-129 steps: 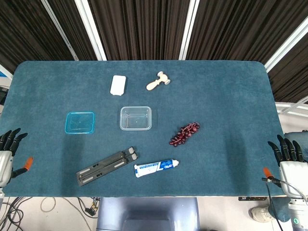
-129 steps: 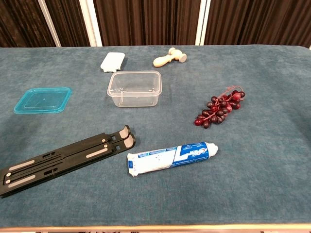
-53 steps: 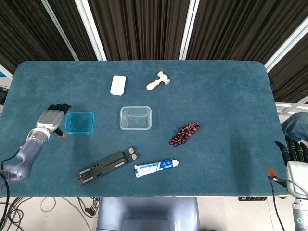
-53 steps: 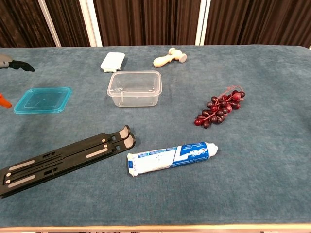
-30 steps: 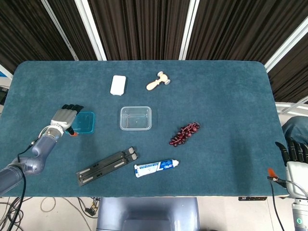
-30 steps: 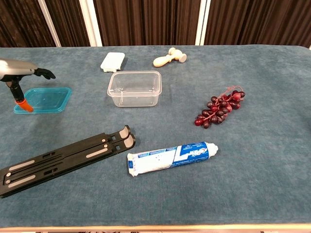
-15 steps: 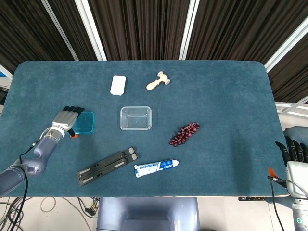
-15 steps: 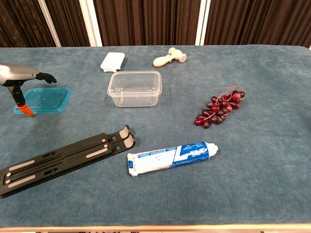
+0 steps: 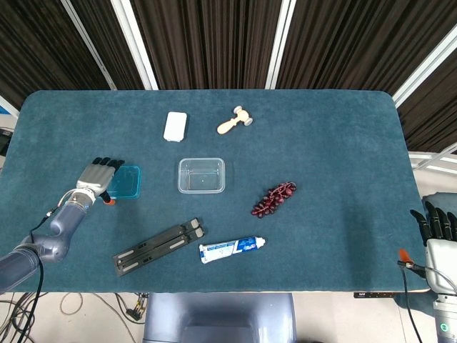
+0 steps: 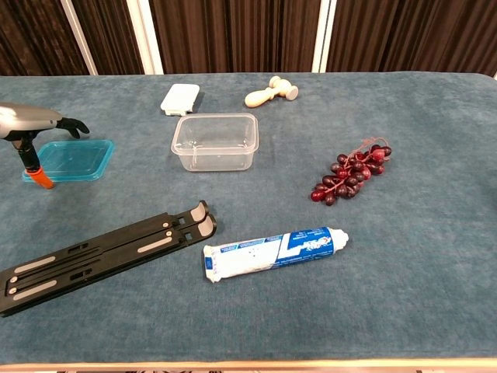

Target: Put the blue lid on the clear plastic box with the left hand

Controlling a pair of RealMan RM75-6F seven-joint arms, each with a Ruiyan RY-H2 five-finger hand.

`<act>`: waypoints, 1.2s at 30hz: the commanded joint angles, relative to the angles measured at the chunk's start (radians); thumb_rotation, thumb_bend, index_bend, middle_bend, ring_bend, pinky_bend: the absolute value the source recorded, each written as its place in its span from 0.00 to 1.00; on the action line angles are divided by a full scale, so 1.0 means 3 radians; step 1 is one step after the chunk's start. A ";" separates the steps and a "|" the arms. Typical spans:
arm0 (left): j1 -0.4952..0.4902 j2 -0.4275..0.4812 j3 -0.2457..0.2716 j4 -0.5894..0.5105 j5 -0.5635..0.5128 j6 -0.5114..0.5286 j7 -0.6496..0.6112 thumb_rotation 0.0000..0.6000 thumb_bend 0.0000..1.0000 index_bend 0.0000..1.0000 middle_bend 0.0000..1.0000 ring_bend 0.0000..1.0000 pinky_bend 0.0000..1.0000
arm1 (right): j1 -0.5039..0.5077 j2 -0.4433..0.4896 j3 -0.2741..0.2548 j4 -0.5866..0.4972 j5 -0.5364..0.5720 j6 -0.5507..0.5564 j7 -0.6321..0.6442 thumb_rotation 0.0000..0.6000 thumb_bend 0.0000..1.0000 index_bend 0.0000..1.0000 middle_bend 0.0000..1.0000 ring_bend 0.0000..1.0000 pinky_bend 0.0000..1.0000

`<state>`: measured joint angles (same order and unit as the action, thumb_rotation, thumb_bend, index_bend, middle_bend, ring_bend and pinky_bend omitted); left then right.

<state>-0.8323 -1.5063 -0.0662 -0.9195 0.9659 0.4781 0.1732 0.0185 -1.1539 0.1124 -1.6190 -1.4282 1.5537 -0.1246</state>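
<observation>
Teal felt covers the table (image 9: 335,136). The largest thing on it is a black folding stand (image 10: 101,256), lying flat at the near left. Just right of it lies a blue-and-white toothpaste tube (image 10: 273,250), its cap pointing right. At centre stands the clear plastic box (image 9: 201,175), upright and uncovered, with nothing inside it. Well to its left the blue lid (image 10: 71,158) lies flat on the felt, apart from the box. The left hand (image 9: 96,176) hangs over the lid's left edge, fingers stretched out toward it and an orange-tipped thumb pointing down beside the near-left corner; whether it touches the lid cannot be told, and it holds nothing. Right of the box, a bunch of dark red grapes (image 9: 273,199) lies on the felt. At the far side sit a white rectangular case (image 9: 175,126) and, to its right, a small cream wooden mallet (image 9: 235,121). The right hand (image 9: 437,239) rests at the near right corner, off the table's edge, fingers apart and empty.
</observation>
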 commanded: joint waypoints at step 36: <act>0.0049 -0.0117 -0.0058 0.0229 0.0221 0.0052 -0.0173 1.00 0.29 0.12 0.35 0.00 0.06 | -0.0006 0.0002 0.0013 -0.0028 0.0046 -0.0011 -0.0018 1.00 0.29 0.17 0.04 0.02 0.00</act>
<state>-0.8179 -1.5416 -0.0833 -0.8512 1.0317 0.4934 0.1216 0.0167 -1.1535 0.1163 -1.6274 -1.4143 1.5502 -0.1299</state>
